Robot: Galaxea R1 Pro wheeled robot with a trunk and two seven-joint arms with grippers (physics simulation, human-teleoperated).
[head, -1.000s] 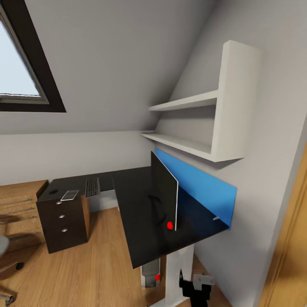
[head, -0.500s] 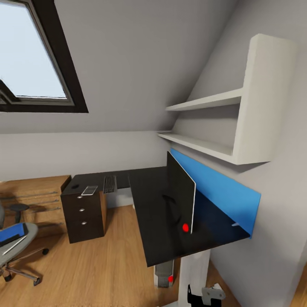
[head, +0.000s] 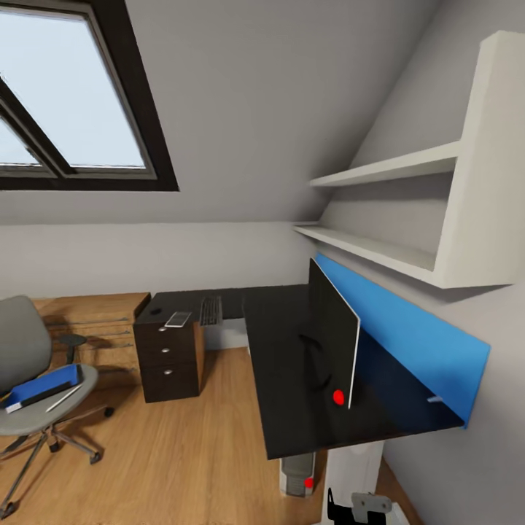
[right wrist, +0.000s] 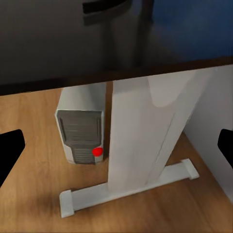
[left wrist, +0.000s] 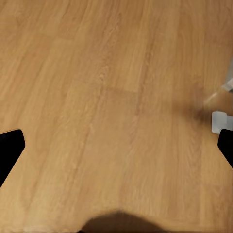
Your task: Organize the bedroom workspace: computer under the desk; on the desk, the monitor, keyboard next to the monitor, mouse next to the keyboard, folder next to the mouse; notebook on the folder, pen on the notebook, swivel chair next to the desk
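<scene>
Moved: the view has swung left, bringing the swivel chair (head: 33,379) into sight.
Chair: carries the folder (head: 42,386), awaiting pickup.
Grippers: both spread, empty.

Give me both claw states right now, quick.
Left claw: open, empty, over bare wood floor.
Right claw: open, empty, pointed at the computer under the desk.

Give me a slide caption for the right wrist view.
Grey computer tower with red light stands on wood floor beside the desk's white leg.

Attic home office — desk (head: 292,379), skylight (head: 73,109)
</scene>
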